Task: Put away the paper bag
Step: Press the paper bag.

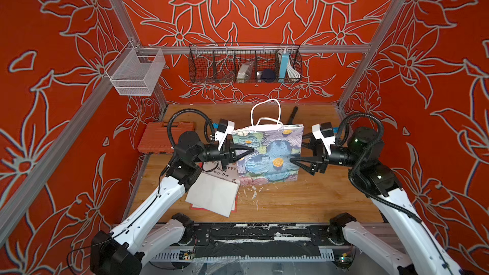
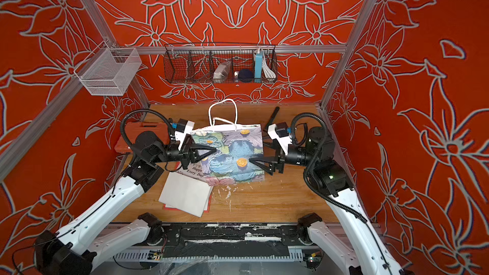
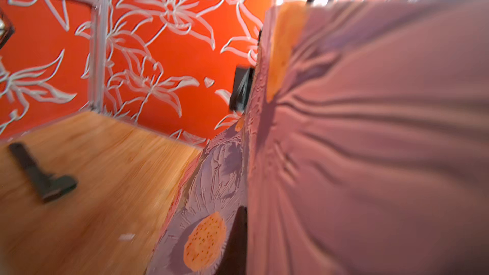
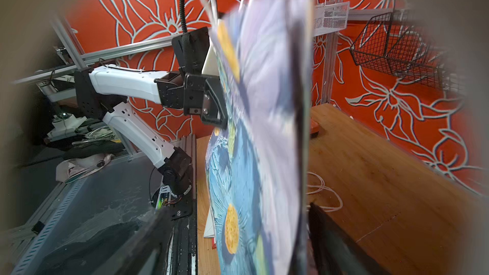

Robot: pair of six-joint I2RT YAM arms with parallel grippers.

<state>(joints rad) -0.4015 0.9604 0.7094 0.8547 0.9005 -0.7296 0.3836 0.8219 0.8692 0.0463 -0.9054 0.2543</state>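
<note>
The paper bag point(image 1: 272, 154) point(image 2: 232, 157), printed with blue and lilac flowers, stands upright at mid-table in both top views, its white cord handles point(image 1: 266, 112) sticking up toward the back wall. My left gripper point(image 1: 250, 151) point(image 2: 213, 151) is shut on the bag's left side; in the left wrist view the bag point(image 3: 357, 141) fills the right half of the frame beside one dark finger point(image 3: 238, 236). My right gripper point(image 1: 297, 150) point(image 2: 258, 152) straddles the bag's right edge. Its jaws are open, with the bag point(image 4: 254, 154) between the fingers point(image 4: 148, 236) and a gap on one side.
A black wire basket point(image 1: 244, 64) holding small items hangs on the back wall, and a white mesh basket point(image 1: 135, 72) at the left post. On the table lie an orange case point(image 1: 161, 138), white paper and a card point(image 1: 211, 194), a black tool point(image 1: 293, 115) and a white cable point(image 4: 328, 194).
</note>
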